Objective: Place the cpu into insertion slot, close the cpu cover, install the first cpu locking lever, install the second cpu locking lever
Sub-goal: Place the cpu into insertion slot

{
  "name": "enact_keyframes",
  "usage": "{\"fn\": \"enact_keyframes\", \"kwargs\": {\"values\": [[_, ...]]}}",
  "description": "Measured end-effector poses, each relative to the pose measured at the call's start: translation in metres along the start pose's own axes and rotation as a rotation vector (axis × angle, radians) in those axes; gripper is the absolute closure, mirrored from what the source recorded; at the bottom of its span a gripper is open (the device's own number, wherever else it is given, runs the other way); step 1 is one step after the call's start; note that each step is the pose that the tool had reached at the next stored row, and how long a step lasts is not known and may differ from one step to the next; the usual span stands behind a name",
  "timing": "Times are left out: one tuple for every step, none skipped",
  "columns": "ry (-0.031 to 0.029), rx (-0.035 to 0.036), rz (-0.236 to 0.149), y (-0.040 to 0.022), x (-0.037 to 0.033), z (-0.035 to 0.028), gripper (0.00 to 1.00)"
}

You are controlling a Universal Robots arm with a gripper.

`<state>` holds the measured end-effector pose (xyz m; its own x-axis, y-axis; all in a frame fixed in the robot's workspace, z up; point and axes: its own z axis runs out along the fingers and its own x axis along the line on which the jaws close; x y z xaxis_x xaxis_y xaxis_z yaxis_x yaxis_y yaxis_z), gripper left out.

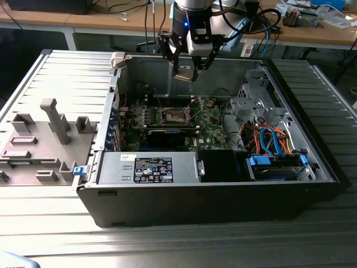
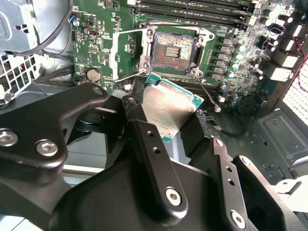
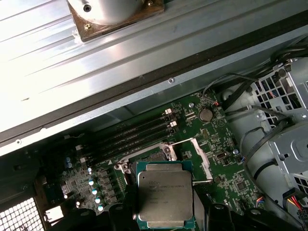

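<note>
My gripper [image 1: 187, 68] hangs above the open computer case, shut on the cpu [image 1: 184, 75]. In both wrist views the cpu [image 2: 168, 108] [image 3: 164, 197] sits flat between the black fingers [image 2: 144, 139], metal top showing in the first wrist view. The insertion slot [image 2: 174, 48] [image 1: 174, 115] lies open and bare on the green motherboard [image 2: 240, 72], below the cpu and apart from it. The cpu cover [image 2: 126, 54] [image 3: 198, 161] is swung open beside the slot. In the first wrist view the cpu hides most of the slot.
Long black memory slots [image 3: 130, 137] run beside the socket. A power supply [image 1: 148, 167] fills the case's near side, and a drive cage with coloured cables [image 1: 268, 139] stands at the exterior view's right. Grey fixtures [image 1: 53, 120] stand on the table at its left.
</note>
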<state>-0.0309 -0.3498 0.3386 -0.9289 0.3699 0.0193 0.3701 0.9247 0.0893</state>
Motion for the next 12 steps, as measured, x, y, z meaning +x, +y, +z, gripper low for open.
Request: {"fn": "enact_keyframes", "kwargs": {"values": [[0.0, 0.0, 0.0, 0.0, 0.0, 0.0, 0.45], [-0.0001, 0.0, 0.001, 0.0, 0.0, 0.0, 0.45], [0.0, 0.0, 0.001, 0.0, 0.0, 0.0, 0.45], [-0.0001, 0.0, 0.001, 0.0, 0.0, 0.0, 0.45], [-0.0001, -0.0001, 0.002, 0.0, 0.0, 0.0, 0.45], [-0.0002, 0.0, 0.002, 0.0, 0.0, 0.0, 0.45], [-0.0002, 0.0, 0.002, 0.0, 0.0, 0.0, 0.45], [-0.0002, 0.0, 0.003, 0.0, 0.0, 0.0, 0.45], [-0.0003, -0.0001, 0.003, 0.0, 0.0, 0.0, 0.45], [-0.0005, -0.0001, 0.006, 0.0, 0.0, 0.0, 0.45], [-0.0006, -0.0002, 0.008, 0.0, 0.0, 0.0, 0.45], [-0.0009, -0.0002, 0.01, 0.0, 0.0, 0.0, 0.45]]}}
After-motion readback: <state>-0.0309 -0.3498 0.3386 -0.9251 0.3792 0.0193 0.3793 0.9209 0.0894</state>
